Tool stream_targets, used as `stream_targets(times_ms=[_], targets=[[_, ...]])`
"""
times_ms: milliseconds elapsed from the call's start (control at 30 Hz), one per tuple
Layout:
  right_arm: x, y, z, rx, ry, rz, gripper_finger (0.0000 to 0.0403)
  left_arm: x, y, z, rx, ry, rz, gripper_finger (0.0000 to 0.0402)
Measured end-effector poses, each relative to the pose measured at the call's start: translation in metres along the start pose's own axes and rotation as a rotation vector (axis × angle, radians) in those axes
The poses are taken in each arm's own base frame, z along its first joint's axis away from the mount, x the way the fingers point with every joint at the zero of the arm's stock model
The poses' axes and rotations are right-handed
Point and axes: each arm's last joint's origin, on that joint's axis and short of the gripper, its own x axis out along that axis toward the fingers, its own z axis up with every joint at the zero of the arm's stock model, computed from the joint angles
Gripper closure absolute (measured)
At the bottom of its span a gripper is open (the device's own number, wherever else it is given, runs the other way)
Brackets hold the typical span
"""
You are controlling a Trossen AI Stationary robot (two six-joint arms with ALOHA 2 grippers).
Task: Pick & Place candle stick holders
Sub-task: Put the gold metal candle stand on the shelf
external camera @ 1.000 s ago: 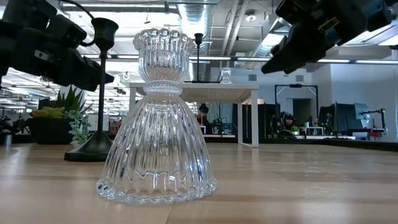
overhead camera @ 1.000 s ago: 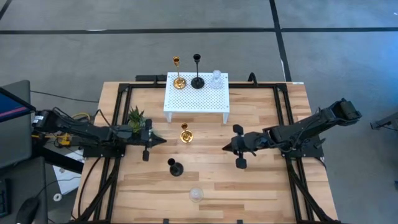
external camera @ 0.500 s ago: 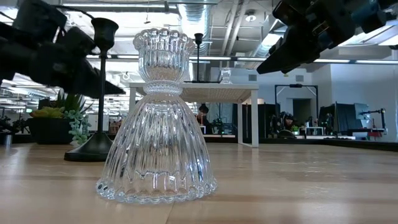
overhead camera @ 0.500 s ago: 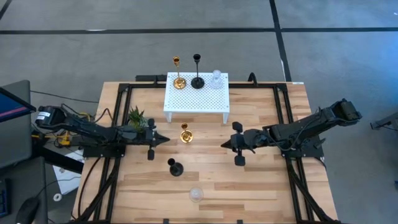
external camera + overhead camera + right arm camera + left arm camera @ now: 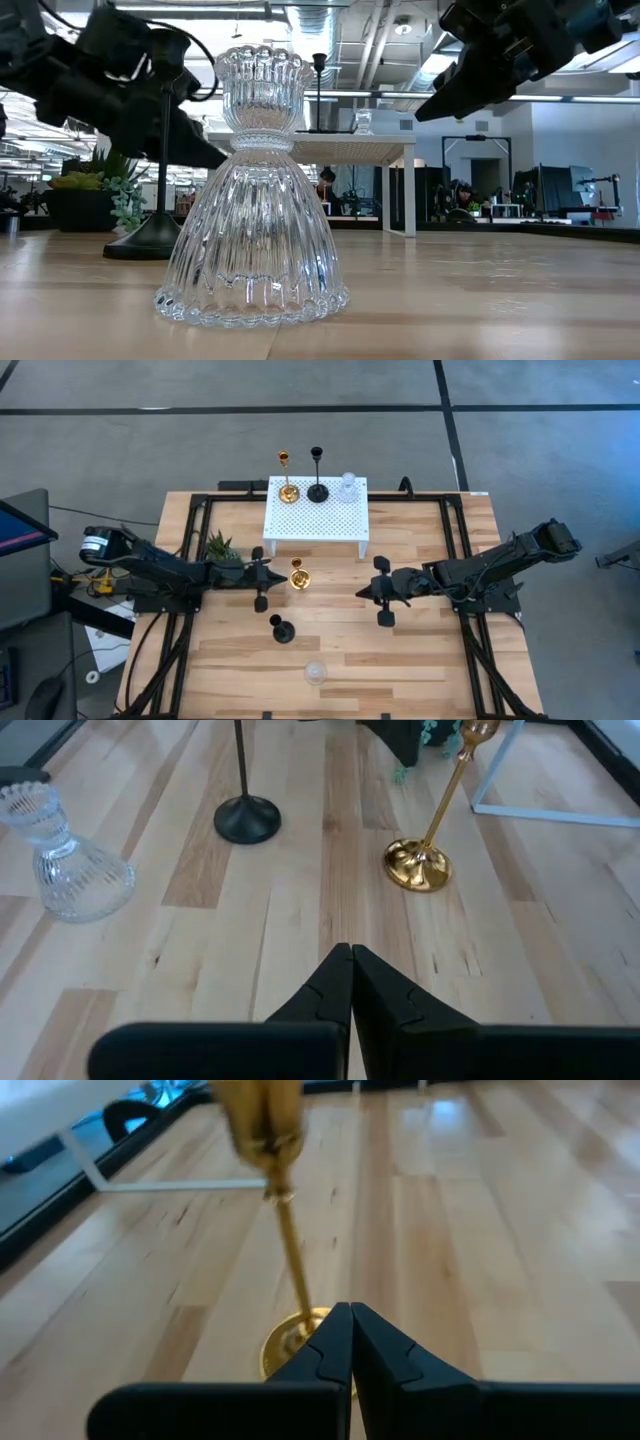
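Observation:
Three candle stick holders stand on the table by their round bases: a gold one, a black one and a clear glass one. A further gold, black and clear holder stand on a white perforated stand. My left gripper is shut, just left of the table's gold holder and pointing at it. My right gripper is shut, hovering right of that holder.
A small green plant sits under my left arm near the table's left side. The white stand fills the far middle of the table. Black frame rails run along the table's left and right sides. Bare wood lies between the two grippers and at the near right.
My left gripper has moved toward the table's right edge, closing on the gold holder on the table, and has stayed shut. No holder has moved.

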Motion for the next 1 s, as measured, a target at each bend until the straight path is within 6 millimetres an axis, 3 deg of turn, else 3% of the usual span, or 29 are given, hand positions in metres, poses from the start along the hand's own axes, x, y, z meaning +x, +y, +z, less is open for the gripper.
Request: stream_targets(times_ms=[267, 833, 1000], targets=[[0.0, 0.0, -0.002, -0.004, 0.017, -0.001, 0.0403, 0.01, 0.009, -0.006, -0.019, -0.014, 0.057, 0.0399], [0.0, 0.0, -0.003, -0.006, 0.03, -0.002, 0.0403, 0.023, 0.008, -0.018, -0.05, -0.008, 0.065, 0.0394], [0.0, 0.0, -0.003, -0.006, 0.03, -0.002, 0.0403, 0.03, 0.007, -0.017, -0.049, -0.005, 0.067, 0.0372]])
